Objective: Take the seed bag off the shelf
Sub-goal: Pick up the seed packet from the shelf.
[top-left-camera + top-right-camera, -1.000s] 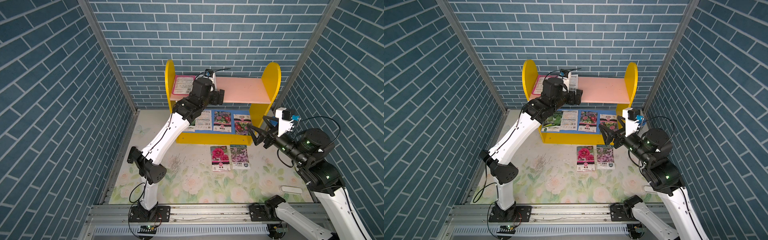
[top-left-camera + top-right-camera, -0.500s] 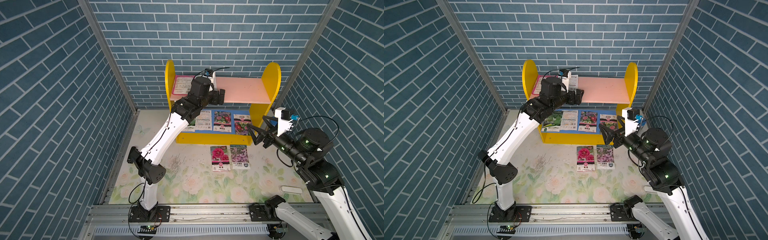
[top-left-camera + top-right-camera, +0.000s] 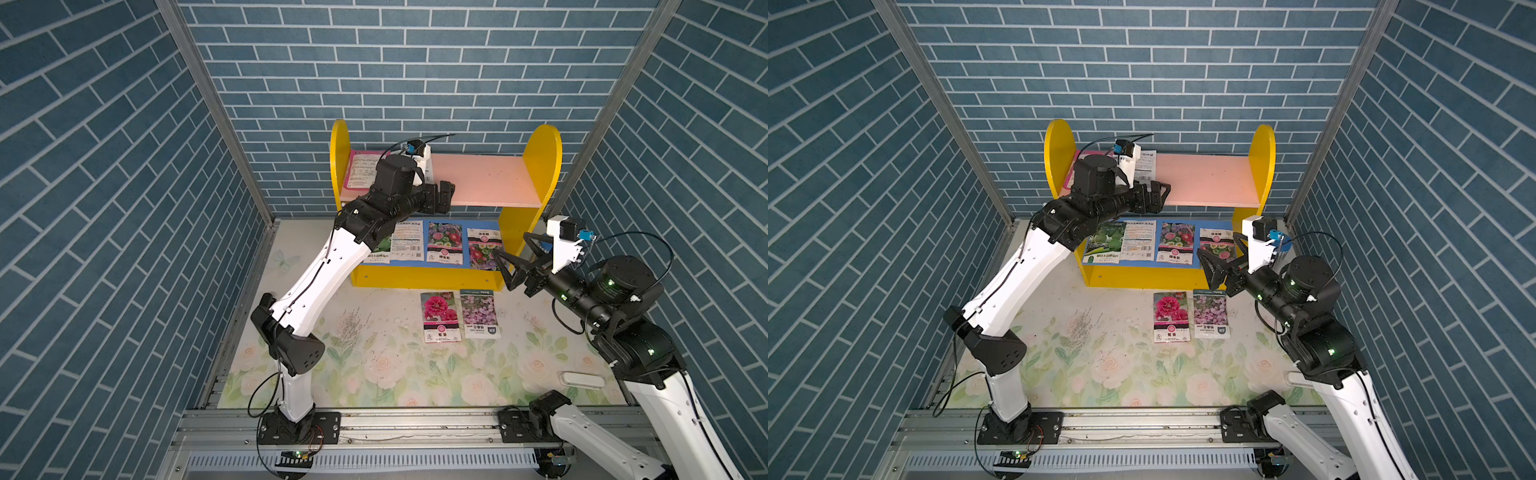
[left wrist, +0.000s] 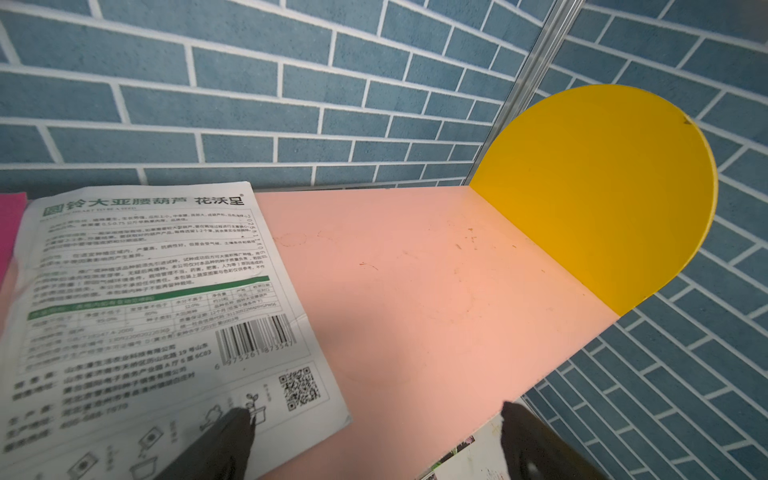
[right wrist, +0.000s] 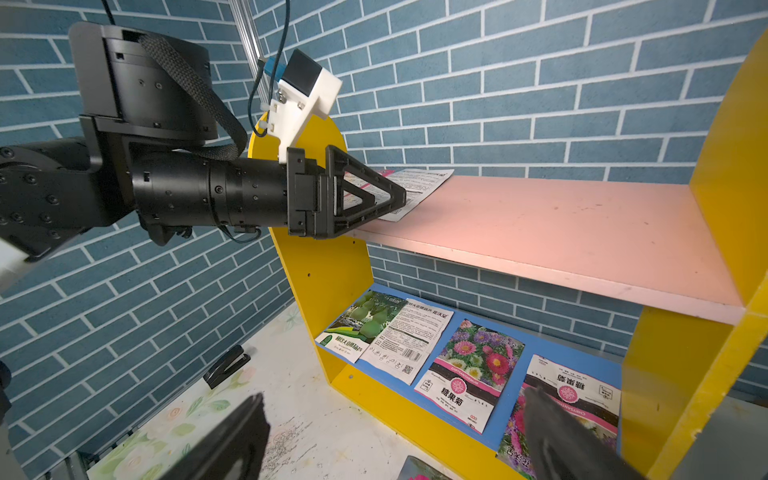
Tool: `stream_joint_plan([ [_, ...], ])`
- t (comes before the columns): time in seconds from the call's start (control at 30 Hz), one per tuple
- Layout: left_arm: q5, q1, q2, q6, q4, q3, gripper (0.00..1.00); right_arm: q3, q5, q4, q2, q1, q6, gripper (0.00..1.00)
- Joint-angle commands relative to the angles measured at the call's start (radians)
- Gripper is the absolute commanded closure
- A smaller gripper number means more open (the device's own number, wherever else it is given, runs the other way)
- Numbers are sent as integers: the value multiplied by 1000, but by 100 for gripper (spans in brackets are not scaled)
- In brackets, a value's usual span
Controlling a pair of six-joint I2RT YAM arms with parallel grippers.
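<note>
The shelf [image 3: 490, 178] has yellow side panels, a pink upper board and a blue lower board. A white seed bag [image 4: 158, 299], printed side up, lies on the upper board towards its left end [image 3: 1147, 164]. A pink bag [image 3: 361, 172] lies beside it. My left gripper [image 4: 376, 409] is open at the board's front edge. One of its fingers [image 4: 224, 444] is over the white bag's near corner and the other is past the edge. I cannot tell whether it touches the bag. My right gripper [image 5: 395, 395] is open and empty before the lower board's right end [image 3: 513, 259].
Several seed bags lie in a row on the blue lower board [image 5: 515, 328]. Two more bags [image 3: 440, 316] [image 3: 480, 313] lie on the flowered mat in front of the shelf. A black stapler [image 5: 226, 365] sits by the left wall. Brick walls close in on three sides.
The left arm has barely shifted at the upper board. The right arm holds its place. Both grippers stay open.
</note>
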Motion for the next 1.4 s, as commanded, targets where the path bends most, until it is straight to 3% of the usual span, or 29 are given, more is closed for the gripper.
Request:
stream_joint_plan([
  [0.0,-43,3,-41,26,38,1,2,-4,-9,37,-21,-1,-7,4],
  [0.17,-150,4,-23,79,85,11,1,-1,6,27,-29,1,-14,4],
  [0.33,-251,4,69,118,40,129,0,24,14,12,-11,0,-26,4],
  [0.57,-316,6,118,123,34,138,0,39,20,4,5,0,-42,4],
  [0.9,-283,15,158,94,-11,140,0,34,28,-5,12,0,-48,4],
  [1.37,-72,4,119,-27,-126,90,3,24,32,-14,-1,0,-43,4],
])
